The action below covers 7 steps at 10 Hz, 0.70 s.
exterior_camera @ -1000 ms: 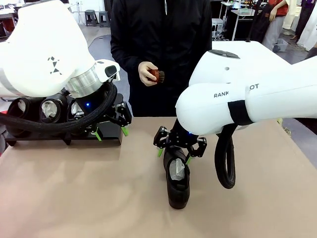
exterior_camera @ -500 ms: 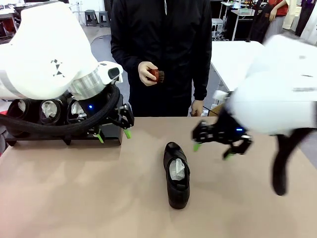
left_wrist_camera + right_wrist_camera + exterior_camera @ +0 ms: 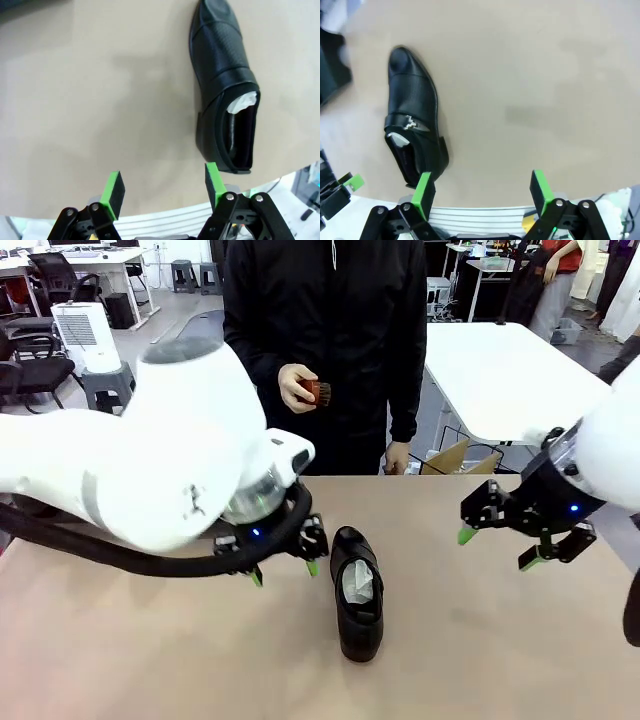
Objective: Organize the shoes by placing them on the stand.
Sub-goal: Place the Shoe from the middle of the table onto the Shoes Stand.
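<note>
Left gripper [image 3: 283,562], spread and empty, hangs just beside the shoe [image 3: 357,592], lying toe away from the robot, right gripper [image 3: 510,537] spread, farther off.

This is a robotics lab or testing room laid out like an open office, not a home or a shop. Two white robot arms [image 3: 150,480] work at a tan-covered bench [image 3: 150,650] with a person in dark clothes [image 3: 325,340] standing at its far side. Behind them lie a plain grey floor [image 3: 190,315], more white tables [image 3: 500,365], black office chairs [image 3: 50,275], small stools [image 3: 183,275], a white box-shaped appliance [image 3: 88,332] and an open cardboard box [image 3: 455,458].
</note>
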{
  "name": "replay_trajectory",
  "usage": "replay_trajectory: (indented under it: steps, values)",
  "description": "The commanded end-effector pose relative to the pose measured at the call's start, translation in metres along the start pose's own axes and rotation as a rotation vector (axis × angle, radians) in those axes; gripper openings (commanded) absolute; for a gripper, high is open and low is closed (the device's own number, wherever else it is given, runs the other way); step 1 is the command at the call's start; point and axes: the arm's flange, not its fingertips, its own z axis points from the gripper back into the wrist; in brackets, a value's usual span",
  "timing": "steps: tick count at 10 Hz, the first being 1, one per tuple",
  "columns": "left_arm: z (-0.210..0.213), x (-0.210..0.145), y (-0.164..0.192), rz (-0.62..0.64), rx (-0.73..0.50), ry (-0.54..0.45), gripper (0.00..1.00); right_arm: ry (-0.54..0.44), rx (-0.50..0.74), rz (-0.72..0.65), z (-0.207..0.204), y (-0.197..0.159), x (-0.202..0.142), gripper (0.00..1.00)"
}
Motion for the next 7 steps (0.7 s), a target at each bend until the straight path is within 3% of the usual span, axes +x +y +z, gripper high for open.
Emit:
replay_trajectory:
  steps: [1,4,7]
  values:
    - [-0.015,0.0,-0.022,-0.022,0.026,-0.072,0.83,0.002,0.019,0.011,-0.003,0.011,0.0,1.0]
    - [-0.039,0.002,-0.052,-0.147,0.062,-0.055,0.83,0.002,0.019,0.011,-0.003,0.011,0.0,1.0]
    - [-0.057,0.0,-0.067,-0.165,0.06,-0.023,0.83,0.002,0.019,0.011,-0.003,0.011,0.0,1.0]
